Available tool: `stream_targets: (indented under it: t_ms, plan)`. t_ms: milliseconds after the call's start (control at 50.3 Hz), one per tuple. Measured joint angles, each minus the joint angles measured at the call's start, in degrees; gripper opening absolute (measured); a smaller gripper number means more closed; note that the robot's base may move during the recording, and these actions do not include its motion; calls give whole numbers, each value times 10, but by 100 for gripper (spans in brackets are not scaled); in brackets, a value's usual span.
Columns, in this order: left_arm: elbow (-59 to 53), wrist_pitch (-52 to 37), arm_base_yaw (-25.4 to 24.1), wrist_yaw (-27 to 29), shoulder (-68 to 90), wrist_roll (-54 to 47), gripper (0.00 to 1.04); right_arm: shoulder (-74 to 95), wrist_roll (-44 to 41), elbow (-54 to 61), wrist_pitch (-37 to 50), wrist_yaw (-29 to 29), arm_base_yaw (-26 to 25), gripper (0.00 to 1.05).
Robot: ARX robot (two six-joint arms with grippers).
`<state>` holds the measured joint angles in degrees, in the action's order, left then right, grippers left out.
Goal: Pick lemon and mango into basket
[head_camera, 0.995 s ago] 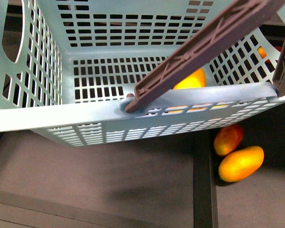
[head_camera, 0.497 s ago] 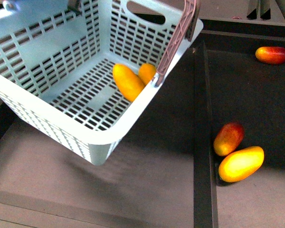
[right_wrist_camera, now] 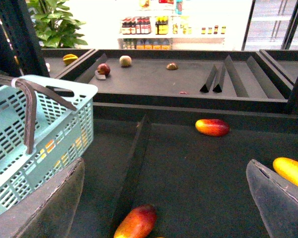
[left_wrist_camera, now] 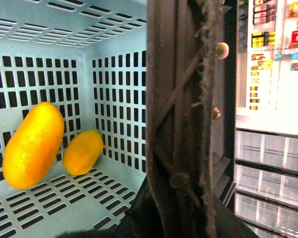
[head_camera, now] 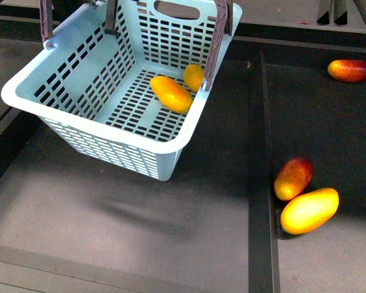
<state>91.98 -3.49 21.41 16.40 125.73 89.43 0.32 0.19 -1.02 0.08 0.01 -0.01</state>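
Left gripper [left_wrist_camera: 181, 218] is clamping the basket [head_camera: 104, 149] handle, right jaws gaping empty; lowering level is keeping mango [head_camera: 171, 94] and lemon [head_camera: 194, 77] inside.

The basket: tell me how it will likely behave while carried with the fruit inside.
The basket hangs about level, but it will probably swing on its handles. The mango and lemon lie loose on the slotted floor, so they will likely roll if it tips. The load looks light.
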Motion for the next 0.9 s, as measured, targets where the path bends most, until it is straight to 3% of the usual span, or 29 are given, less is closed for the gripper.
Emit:
stream_targets:
  t_ms: [378,617,756,895]
  plan:
    - [-27,38,4,7,10,29,6,0,0,0,0,0,0,96]
    - [-74,22,13,24,-19,56,44,0,0,0,0,0,0,96]
    - [-129,17,17,66,-83,83,67,0,0,0,0,0,0,96]
    - [-191,108,22,141,-181,125,94,0,0,0,0,0,0,96]
